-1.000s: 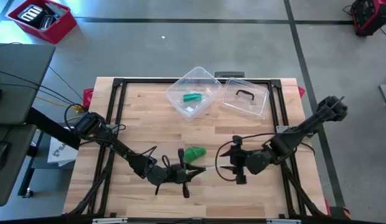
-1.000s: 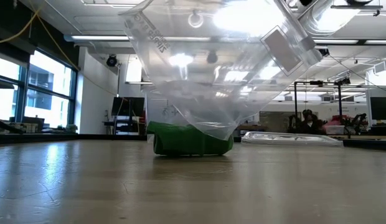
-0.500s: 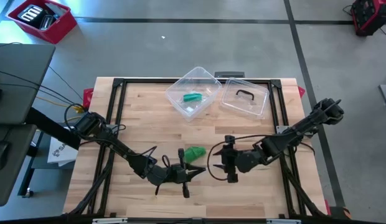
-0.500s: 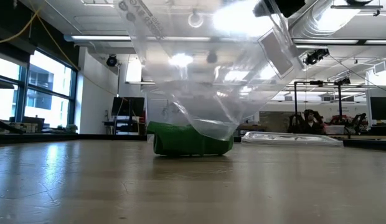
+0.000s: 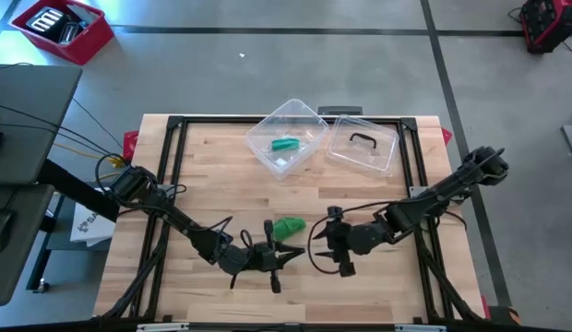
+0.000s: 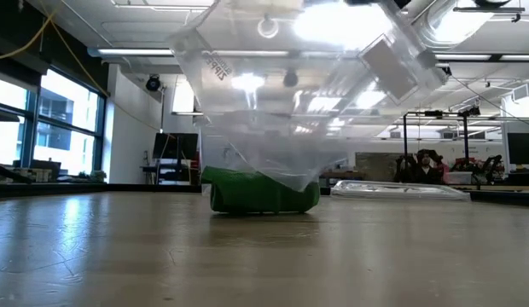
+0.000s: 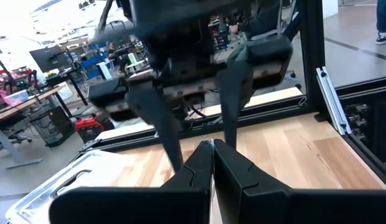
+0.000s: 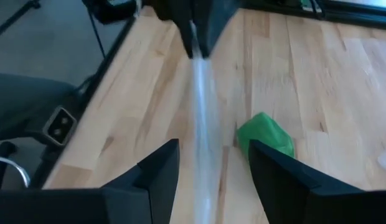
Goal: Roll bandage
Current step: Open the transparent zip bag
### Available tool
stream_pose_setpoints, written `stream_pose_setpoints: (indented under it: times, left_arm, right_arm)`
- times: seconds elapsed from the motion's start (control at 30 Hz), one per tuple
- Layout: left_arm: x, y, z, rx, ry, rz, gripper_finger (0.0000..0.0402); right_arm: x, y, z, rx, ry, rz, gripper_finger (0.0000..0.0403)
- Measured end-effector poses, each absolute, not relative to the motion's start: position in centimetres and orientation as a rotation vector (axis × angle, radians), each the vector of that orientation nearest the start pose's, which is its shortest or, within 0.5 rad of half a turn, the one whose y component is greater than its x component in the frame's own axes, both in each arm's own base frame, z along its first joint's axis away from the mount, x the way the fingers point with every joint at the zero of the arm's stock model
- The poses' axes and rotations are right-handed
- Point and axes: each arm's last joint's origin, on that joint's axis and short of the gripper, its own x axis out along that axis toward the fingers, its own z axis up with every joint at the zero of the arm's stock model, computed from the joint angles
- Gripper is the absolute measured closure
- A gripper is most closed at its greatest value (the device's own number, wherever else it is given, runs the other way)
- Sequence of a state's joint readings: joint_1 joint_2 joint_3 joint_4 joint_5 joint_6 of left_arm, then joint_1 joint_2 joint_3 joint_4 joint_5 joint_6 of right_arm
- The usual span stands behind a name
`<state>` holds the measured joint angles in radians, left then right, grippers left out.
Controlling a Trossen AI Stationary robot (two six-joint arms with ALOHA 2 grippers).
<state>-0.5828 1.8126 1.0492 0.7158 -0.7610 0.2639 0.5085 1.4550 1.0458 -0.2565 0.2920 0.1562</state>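
Wooden planks form the table (image 5: 221, 166), framed by black rails and standing on a grey floor; a red bin (image 5: 63, 29) sits on that floor beyond the far left corner.

Near the table's front, slightly left of centre, we see the green bandage (image 5: 289, 227) lying loose on the wood. In the right wrist view the bandage (image 8: 265, 134) shows as a crumpled green lump beside a pale, translucent strip (image 8: 203, 118) that hangs from the left gripper's tips, between the right arm's fingers; the strip is a clear plastic bag.

The left gripper (image 5: 284, 259) is held well above the front of the table, just in front of the bandage, its tips pointing right. In the left wrist view its two fingers (image 7: 199, 165) are pressed together, with the edge of a clear plastic bag between them.

The right gripper (image 5: 315, 249) faces it from the right, just beside the bandage and close to the left gripper's tips. Its fingers (image 8: 157, 167) stand spread apart, one on each side of the pale strip, gripping nothing that we can see.

At the far side of the table stands a clear plastic box (image 5: 286, 136) holding a second green roll (image 5: 285, 144). Its clear lid (image 5: 363, 145), with a dark handle, lies just to the right of it.
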Motion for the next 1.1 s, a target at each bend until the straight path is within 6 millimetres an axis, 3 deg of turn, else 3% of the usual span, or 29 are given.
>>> stream_pose_setpoints:
  times: [0.13,0.3,0.5,0.77,1.1]
  left_arm:
    - [33.7,-19.9,22.9,0.293,0.059,0.16,0.0401]
    - [33.7,-19.9,22.9,0.293,0.06,0.155,0.0401]
    - [33.7,-19.9,22.9,0.293,0.06,0.154,0.0401]
    - [33.7,-19.9,22.9,0.293,0.06,0.154,0.0401]
    - [33.7,-19.9,22.9,0.293,0.059,0.154,0.0401]
  right_arm:
    - [28.0,14.4,26.0,-0.136,0.648,0.16,0.0239]
    - [27.3,14.3,27.2,-0.132,0.617,0.224,0.0261]
    - [27.2,13.8,27.8,-0.127,0.595,0.187,0.0263]
    - [27.7,13.2,27.0,-0.124,0.632,0.15,0.0263]
    - [27.7,13.6,27.1,-0.099,0.634,0.246,0.0263]
